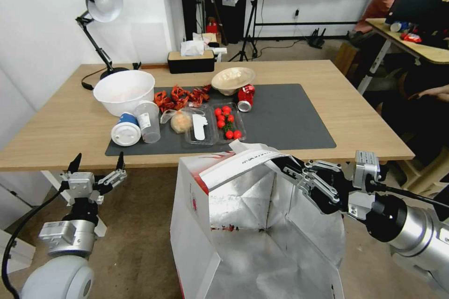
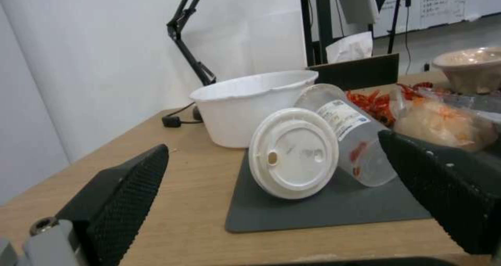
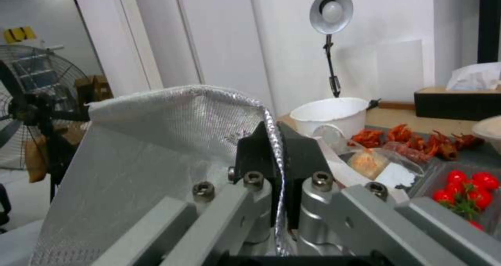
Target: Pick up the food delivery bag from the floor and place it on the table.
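The food delivery bag, white outside with a red logo and silver foil lining, hangs open in front of the table's near edge, its top about level with the table. My right gripper is shut on the bag's upper rim; in the right wrist view its black fingers pinch the foil edge of the bag. My left gripper stands open at the left, just in front of the table's front edge, holding nothing. The left wrist view shows its black pads wide apart before the tabletop.
On and beside the dark grey mat lie a white bowl, two tipped cups, red crayfish shells, a tray of cherry tomatoes, a red can and a beige bowl. A desk lamp and tissue box stand behind.
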Controlling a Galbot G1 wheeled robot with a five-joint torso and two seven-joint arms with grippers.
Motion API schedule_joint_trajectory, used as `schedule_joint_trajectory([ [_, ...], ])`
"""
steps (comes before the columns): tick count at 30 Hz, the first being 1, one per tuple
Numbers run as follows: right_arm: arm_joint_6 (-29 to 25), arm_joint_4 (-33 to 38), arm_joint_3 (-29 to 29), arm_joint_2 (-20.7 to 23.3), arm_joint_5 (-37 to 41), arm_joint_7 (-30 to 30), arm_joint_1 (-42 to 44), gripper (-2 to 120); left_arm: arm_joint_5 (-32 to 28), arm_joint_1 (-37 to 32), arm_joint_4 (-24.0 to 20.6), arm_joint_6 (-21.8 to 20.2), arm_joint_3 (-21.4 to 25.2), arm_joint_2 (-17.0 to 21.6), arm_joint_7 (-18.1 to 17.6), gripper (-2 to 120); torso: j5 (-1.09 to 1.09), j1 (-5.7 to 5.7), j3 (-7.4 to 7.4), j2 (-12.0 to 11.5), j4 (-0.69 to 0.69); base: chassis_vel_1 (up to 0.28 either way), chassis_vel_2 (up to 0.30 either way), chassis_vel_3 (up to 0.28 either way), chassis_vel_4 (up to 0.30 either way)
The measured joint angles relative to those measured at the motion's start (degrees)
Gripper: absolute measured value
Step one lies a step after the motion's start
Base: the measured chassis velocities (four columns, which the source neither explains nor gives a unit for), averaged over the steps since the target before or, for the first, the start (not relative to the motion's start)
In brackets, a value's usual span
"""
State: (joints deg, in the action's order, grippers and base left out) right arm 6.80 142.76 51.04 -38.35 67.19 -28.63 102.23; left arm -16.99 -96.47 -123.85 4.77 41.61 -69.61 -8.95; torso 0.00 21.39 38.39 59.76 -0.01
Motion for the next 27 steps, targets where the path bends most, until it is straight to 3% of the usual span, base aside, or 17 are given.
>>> schedule_joint_trajectory([
  [10, 0.0, 0.0, -0.5, -0.2, 0.4, 0.0, -0.3, 0, 0.2, 0.2, 0.5, 0.0, 0.0, 0.1, -0.3, 100, 0.0, -0.12, -0.17, -0.3, 0.0, 0.0, 0.0, 0.0, 0.0],
  [17, -1.9, 0.4, -0.3, -0.3, 4.7, 3.1, -1.4, 0, 0.7, 0.2, 0.5, 0.0, -0.3, -0.1, -0.4, 100, 0.0, -0.17, -0.24, -0.4, 0.0, 0.0, 0.0, 0.0, 0.0],
  [24, -6.0, 0.5, 0.8, -1.6, 10.4, 11.6, -3.6, 0, 1.2, 1.4, 1.0, -0.2, -2.0, 0.5, -0.5, 100, -0.01, -0.22, -0.3, -0.5, -0.04, 0.0, 0.0, 0.0, 0.0],
  [27, -8.5, 0.5, 0.6, -2.2, 13.4, 18.9, -6.8, 0, 1.2, 1.4, 1.0, -0.2, -2.1, 0.6, -0.5, 100, 0.0, -0.24, -0.33, -0.6, 0.01, 0.0, 0.0, 0.0, 0.0],
])
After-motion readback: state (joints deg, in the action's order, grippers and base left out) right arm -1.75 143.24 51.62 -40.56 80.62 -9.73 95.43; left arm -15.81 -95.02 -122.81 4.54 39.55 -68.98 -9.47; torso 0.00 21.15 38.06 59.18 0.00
